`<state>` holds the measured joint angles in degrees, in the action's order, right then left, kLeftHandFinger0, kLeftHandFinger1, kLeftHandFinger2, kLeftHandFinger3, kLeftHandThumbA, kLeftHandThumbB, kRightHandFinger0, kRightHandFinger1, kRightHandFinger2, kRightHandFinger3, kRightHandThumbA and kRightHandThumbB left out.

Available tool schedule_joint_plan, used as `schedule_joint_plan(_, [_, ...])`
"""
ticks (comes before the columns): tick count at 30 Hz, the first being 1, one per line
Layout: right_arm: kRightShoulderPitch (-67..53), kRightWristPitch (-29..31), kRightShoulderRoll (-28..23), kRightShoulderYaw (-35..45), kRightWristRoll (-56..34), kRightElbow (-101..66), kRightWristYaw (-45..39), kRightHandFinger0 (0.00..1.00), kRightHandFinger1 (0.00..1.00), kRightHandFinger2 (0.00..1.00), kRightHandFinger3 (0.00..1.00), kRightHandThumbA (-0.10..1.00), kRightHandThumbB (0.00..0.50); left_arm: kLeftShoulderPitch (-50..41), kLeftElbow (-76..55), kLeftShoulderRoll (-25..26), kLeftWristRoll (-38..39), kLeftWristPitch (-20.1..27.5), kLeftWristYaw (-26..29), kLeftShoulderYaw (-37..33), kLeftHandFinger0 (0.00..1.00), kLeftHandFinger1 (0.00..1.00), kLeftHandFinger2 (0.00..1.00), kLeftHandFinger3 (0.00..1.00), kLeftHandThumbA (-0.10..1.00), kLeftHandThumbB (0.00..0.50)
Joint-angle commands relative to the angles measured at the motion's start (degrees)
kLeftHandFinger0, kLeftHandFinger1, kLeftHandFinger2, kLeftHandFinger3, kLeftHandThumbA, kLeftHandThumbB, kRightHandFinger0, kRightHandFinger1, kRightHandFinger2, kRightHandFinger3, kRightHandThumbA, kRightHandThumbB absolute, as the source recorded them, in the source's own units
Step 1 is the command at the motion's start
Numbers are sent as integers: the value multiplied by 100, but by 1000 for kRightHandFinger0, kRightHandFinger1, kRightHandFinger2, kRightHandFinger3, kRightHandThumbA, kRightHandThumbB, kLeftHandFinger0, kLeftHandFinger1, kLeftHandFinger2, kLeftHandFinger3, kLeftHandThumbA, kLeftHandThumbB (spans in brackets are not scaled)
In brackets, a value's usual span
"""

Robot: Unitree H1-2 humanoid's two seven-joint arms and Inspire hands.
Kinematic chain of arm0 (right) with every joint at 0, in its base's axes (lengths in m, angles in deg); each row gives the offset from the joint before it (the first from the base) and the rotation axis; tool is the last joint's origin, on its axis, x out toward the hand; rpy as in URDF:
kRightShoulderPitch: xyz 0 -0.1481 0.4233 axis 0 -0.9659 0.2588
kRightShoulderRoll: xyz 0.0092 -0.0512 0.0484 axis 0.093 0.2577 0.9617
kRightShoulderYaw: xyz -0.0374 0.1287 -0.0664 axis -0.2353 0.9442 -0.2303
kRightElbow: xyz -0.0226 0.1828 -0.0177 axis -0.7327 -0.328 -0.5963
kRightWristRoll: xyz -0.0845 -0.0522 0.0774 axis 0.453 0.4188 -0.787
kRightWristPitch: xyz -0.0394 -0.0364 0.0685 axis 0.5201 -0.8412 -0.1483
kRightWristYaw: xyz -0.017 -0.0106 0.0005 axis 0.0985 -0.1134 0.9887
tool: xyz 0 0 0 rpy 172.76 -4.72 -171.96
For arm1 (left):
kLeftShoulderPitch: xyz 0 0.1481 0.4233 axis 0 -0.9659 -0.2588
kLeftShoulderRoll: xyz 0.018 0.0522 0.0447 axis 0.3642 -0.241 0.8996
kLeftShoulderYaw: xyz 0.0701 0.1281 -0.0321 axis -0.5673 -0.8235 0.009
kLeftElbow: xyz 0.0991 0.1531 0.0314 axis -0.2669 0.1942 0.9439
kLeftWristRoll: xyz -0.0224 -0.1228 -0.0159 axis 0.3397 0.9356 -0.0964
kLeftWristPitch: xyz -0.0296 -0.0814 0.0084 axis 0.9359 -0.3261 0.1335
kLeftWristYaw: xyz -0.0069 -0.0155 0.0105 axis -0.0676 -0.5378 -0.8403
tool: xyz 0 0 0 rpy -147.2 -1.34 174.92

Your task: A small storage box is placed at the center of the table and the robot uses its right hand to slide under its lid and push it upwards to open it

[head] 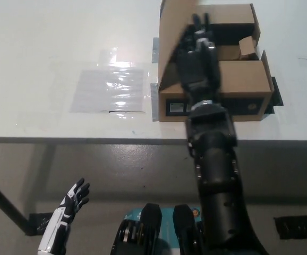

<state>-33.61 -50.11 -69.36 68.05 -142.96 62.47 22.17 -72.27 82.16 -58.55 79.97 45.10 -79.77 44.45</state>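
Bright, even overhead light washes the white table [47,48] nearly featureless. Left of the cardboard box [244,79], a clear plastic sheet [108,87] throws sharp white glare spots. The black right hand [196,58] over the box is motion-blurred. Below the table edge, the floor lies dim.

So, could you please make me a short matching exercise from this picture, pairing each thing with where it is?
Things:
1. cardboard box
2. right hand
3. left hand
4. clear plastic sheet

Places:
A. lower left, below the table edge
B. flat on the table, left of the box
C. over the box's left part
D. on the table, lid up

Pairs: 1-D, 2-C, 3-A, 4-B
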Motion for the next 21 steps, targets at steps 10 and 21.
schedule_joint_plan(10, [720,279,-6,-1487,1654,158,-337,1000,1000,1000,1000,1000,337,144,-94,81,60,196,-194,-112,1000,1000,1000,1000,1000,261])
schedule_joint_plan(21, [499,200,-148,-2057,2534,724,-159,1000,1000,1000,1000,1000,274,279,-118,115,-17,105,-199,-120,1000,1000,1000,1000,1000,288])
